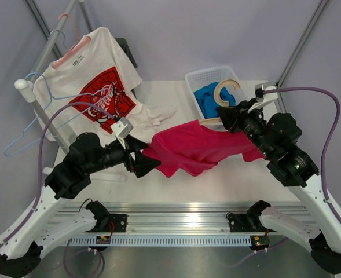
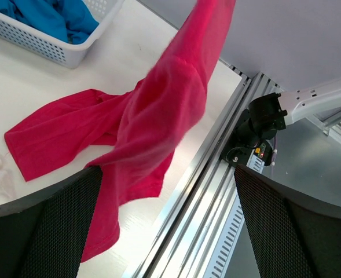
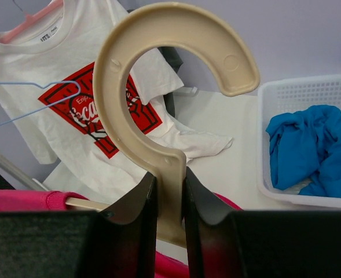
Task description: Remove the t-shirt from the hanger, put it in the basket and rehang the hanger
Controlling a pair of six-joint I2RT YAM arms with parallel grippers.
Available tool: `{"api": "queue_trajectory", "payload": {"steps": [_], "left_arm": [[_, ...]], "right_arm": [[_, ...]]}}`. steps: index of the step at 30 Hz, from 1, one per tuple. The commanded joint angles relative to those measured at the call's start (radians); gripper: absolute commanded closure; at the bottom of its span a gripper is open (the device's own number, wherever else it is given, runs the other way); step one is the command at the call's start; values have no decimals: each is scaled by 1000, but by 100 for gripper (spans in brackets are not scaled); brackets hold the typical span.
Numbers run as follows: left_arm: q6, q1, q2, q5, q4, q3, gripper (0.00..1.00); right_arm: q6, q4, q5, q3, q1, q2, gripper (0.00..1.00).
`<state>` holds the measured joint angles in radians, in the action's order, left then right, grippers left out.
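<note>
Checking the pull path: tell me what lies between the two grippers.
The t-shirt spans it, draped from the hanger held by the right gripper toward the left gripper; the top view shows it.

A white table (image 1: pixel 216 185) is standing before pale lilac-grey walls (image 1: pixel 216 29), with soft, even light falling across it. A metal clothes rack (image 1: pixel 66 17) is rising at the table's far left, a slanted pole (image 1: pixel 303 40) is leaning behind its far right corner, and an aluminium rail (image 1: pixel 182 223) is running along its near edge.
</note>
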<state>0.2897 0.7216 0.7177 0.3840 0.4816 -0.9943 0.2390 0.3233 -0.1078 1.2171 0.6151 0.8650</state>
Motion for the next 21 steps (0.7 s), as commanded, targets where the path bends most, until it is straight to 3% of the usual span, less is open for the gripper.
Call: {"api": "queue_trajectory", "payload": {"steps": [1, 6, 12, 15, 16, 18, 19, 21], "left_arm": [[-84, -1, -38, 19, -15, -49, 1], [-116, -1, -43, 123, -14, -41, 1], [-129, -1, -9, 145, -6, -20, 4], [-129, -1, -6, 176, -28, 2, 25], [-127, -1, -6, 179, -31, 6, 50], [-130, -1, -9, 171, -31, 19, 70], [-130, -1, -18, 161, -28, 23, 100], [-121, -1, -32, 90, -21, 37, 100]], "right_arm": [[8, -7, 91, 38, -3, -12, 100], [19, -9, 155, 27, -2, -24, 100], [26, -10, 174, 32, -3, -18, 100], [31, -21, 162, 24, -3, -20, 100], [29, -21, 155, 25, -2, -18, 100], [23, -15, 116, 32, -2, -17, 100], [13, -4, 47, 42, -3, -15, 100], [-6, 5, -15, 61, -2, -12, 100]]}}
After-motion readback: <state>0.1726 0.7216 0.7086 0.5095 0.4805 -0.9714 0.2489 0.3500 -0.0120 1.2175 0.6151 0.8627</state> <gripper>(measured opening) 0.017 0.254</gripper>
